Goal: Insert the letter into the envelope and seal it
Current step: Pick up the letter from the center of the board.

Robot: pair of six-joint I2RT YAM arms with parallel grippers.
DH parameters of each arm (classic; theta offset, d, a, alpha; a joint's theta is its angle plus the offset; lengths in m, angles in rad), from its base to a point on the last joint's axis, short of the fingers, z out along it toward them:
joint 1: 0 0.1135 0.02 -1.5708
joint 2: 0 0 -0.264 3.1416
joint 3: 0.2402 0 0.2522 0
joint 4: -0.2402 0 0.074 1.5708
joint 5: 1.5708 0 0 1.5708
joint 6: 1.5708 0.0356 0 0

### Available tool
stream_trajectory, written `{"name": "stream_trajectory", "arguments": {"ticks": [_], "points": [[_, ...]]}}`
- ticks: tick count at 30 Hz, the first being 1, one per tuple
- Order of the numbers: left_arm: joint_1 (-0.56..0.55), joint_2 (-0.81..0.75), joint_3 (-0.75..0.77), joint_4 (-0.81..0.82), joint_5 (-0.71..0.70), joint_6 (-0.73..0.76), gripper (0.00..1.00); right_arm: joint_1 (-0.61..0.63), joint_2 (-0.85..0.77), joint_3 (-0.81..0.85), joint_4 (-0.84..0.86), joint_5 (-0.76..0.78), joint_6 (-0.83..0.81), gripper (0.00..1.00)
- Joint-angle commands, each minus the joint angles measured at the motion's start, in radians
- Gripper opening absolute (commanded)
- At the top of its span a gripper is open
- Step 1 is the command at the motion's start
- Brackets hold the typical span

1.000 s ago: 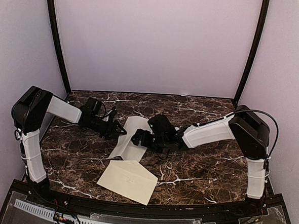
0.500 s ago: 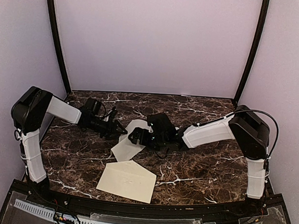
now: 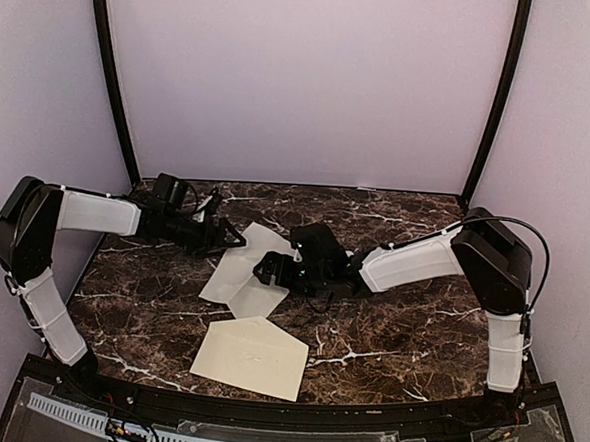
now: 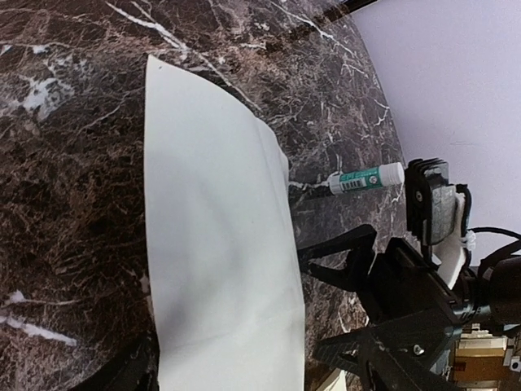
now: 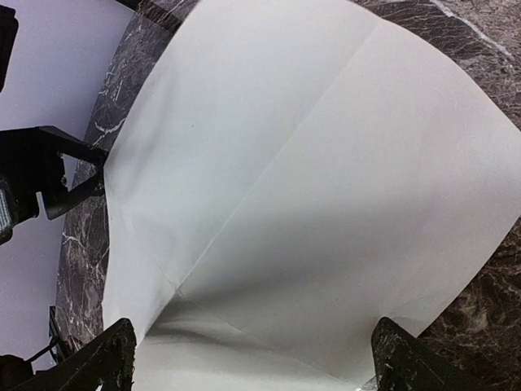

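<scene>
The left gripper (image 3: 230, 239) reaches in low from the left. Its fingers are spread to either side of the letter's far left edge and pinch nothing. A strip of dark marble shows between that edge and the left side of the table (image 3: 140, 302).

The letter (image 3: 238, 274) sits askew at the table's middle. It is creased along its length and bows up instead of lying flat. In front of it, toward the table's near edge, the envelope (image 3: 252, 357) lies flat. Its far edge is just beside the letter's near corner; I cannot tell whether they touch.

The right gripper (image 3: 265, 270) is at the letter's right edge, fingers wide apart with the sheet running between them. A green-and-white glue stick (image 4: 366, 177) lies near it, just beside the letter's edge. Right of the right forearm, marble runs out to the table's edge.
</scene>
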Motion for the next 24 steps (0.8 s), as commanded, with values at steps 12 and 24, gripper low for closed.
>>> {"name": "stream_trajectory", "arguments": {"ticks": [12,24], "points": [[-0.077,-0.061,-0.085,-0.120,-0.169,0.050,0.83,0.001,0.019,-0.003,0.021,-0.009,0.007,0.97],[-0.076,-0.078,-0.168,0.065,-0.120,-0.065,0.63,0.002,0.003,-0.015,0.022,-0.009,0.004,0.97]]}}
